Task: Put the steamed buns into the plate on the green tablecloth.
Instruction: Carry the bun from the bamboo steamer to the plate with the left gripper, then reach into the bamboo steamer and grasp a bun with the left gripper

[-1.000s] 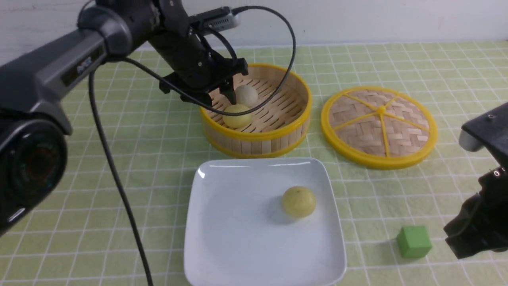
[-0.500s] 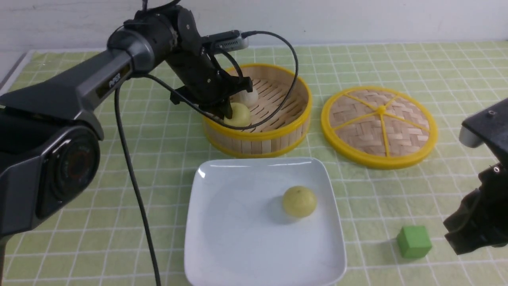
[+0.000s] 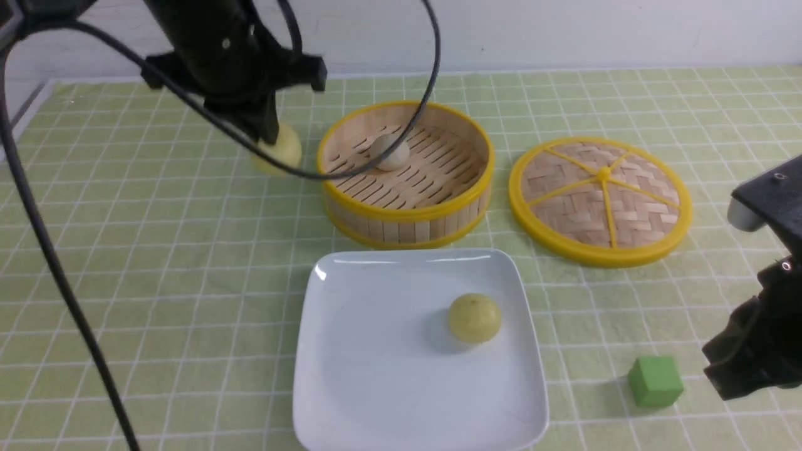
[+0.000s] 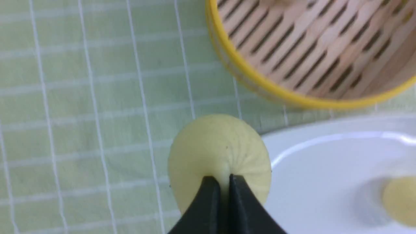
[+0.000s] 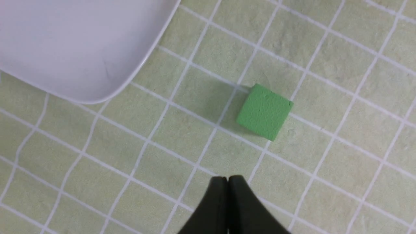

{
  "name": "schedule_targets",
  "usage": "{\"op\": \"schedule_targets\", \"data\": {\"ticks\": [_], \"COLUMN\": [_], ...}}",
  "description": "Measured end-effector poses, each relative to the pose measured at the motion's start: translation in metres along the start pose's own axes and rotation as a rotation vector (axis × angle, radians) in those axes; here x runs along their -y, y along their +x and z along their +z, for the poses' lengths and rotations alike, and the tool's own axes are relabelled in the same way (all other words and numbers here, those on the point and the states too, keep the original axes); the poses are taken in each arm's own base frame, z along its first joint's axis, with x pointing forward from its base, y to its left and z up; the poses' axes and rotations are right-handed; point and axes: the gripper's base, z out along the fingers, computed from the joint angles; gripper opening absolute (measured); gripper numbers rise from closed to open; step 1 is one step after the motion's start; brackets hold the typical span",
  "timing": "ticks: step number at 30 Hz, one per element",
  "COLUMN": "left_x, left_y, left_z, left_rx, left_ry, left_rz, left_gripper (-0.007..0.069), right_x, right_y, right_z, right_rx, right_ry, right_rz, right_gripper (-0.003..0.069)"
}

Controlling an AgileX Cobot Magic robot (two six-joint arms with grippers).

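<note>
**Yellow bun [image 3: 280,152] clamped beside the steamer [image 3: 401,216]**

The left jaws pinch it by its top, over the cloth [image 3: 156,250]. A pale bun [image 3: 390,152] sits in the steamer; a second yellow bun [image 3: 474,318] lies on the plate [image 3: 351,376]. The right jaws are together, empty, near the cube [image 3: 655,381].

There are three steamed buns [image 3: 283,154] [image 3: 389,152] [image 3: 474,317], one plate [image 3: 376,382], one bamboo steamer [image 3: 407,216], one woven lid [image 3: 601,200] and one green cube [image 3: 655,381].
</note>
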Motion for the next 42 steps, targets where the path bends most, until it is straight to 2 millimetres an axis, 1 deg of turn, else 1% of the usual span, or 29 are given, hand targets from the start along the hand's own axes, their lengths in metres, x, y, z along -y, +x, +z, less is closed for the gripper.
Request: {"op": "schedule_targets", "data": {"ticks": [2,4,7,10,12,13,15,16,17,19,20,22,23,24,25,26,27,28,29,30,31,33,35,36,37,38,39,40,42], "left_x": [0.007,0.022,0.046,0.055,0.058,0.058,0.060,0.062,0.062,0.067,0.069,0.071,0.072,0.072,0.073,0.073,0.074,0.075,0.075,0.076,0.077,0.078,0.080,0.080,0.080,0.080,0.080,0.079,0.077], "left_y": [0.026,0.047,0.063,0.065,0.065,0.063,0.057,0.051,0.050,0.028,0.020,-0.001,-0.012,-0.024,-0.035,-0.046,-0.050,-0.066,-0.070,-0.072,-0.077,-0.084,-0.089,-0.089,-0.091,-0.091,-0.092,-0.093,-0.092], "left_z": [0.035,0.065,0.093,0.103,0.108,0.108,0.101,0.095,0.094,0.072,0.066,0.055,0.049,0.051,0.049,0.058,0.055,0.068,0.077,0.075,0.086,0.094,0.101,0.100,0.108,0.109,0.115,0.126,0.141], "left_rx": [-0.141,-0.208,-0.213,-0.209,-0.214,-0.214,-0.203,-0.184,-0.184,-0.104,-0.071,0.011,0.058,0.091,0.129,0.150,0.168,0.201,0.197,0.209,0.206,0.223,0.242,0.245,0.255,0.258,0.262,0.275,0.265], "left_ry": [0.026,0.062,0.100,0.108,0.109,0.111,0.114,0.117,0.119,0.122,0.124,0.100,0.092,0.070,0.069,0.053,0.057,0.053,0.048,0.052,0.048,0.048,0.051,0.052,0.055,0.054,0.050,0.036,0.010], "left_rz": [-0.005,0.002,0.029,0.040,0.027,0.020,0.024,0.027,0.027,0.010,0.006,0.005,0.006,0.012,0.010,0.006,0.003,-0.015,-0.023,-0.027,-0.037,-0.045,-0.055,-0.057,-0.058,-0.059,-0.056,-0.050,-0.041], "left_gripper": [0.0018,0.0021,0.0042,0.0083,0.0154,0.0218,0.0325,0.0360,0.0377,0.0430,0.0420,0.0332,0.0269,0.0164,0.0106,0.0051,0.0039,0.0012,0.0012,0.0013,0.0025,0.0071,0.0153,0.0153,0.0234,0.0244,0.0283,0.0365,0.0436], "right_x": [0.000,0.000,0.000,0.000,0.000,0.000,0.000,0.000,0.000,0.000,0.000,0.001,0.001,0.001,0.001,0.001,0.001,0.001,0.001,0.001,0.001,0.001,0.001,0.001,0.000,0.000,0.000,0.000,-0.001], "right_y": [0.000,0.000,0.000,-0.001,-0.001,-0.001,-0.001,-0.001,-0.001,-0.001,-0.001,-0.001,-0.001,-0.001,-0.001,-0.001,-0.001,-0.001,-0.001,-0.001,-0.001,-0.001,-0.001,-0.001,-0.001,-0.001,-0.001,-0.001,-0.001], "right_z": [0.000,0.000,0.000,0.000,0.000,0.000,0.000,0.000,0.000,0.000,0.000,0.000,0.000,0.000,0.000,0.000,0.000,0.000,0.000,0.000,0.000,0.000,0.000,0.000,0.000,0.000,0.000,0.000,0.000], "right_rx": [0.000,0.000,0.003,0.007,0.007,0.007,0.007,0.007,0.007,0.007,0.008,0.008,0.008,0.008,0.008,0.008,0.008,0.008,0.008,0.008,0.008,0.008,0.008,0.008,0.008,0.008,0.008,0.008,0.008], "right_ry": [0.000,0.000,0.002,0.003,0.003,0.003,0.004,0.004,0.004,0.005,0.005,0.006,0.006,0.006,0.006,0.006,0.006,0.006,0.006,0.006,0.006,0.006,0.006,0.006,0.005,0.003,0.000,-0.005,-0.010], "right_rz": [0.000,0.000,-0.001,-0.002,-0.002,-0.002,-0.003,-0.002,-0.002,-0.003,-0.003,-0.003,-0.003,-0.003,-0.003,-0.003,-0.003,-0.003,-0.003,-0.003,-0.003,-0.003,-0.003,-0.003,-0.002,-0.001,0.001,0.005,0.008], "right_gripper": [0.0014,0.0016,0.0019,0.0020,0.0024,0.0026,0.0028,0.0029,0.0030,0.0036,0.0038,0.0041,0.0043,0.0044,0.0045,0.0046,0.0046,0.0048,0.0050,0.0050,0.0053,0.0055,0.0058,0.0058,0.0060,0.0060,0.0061,0.0063,0.0065]}}
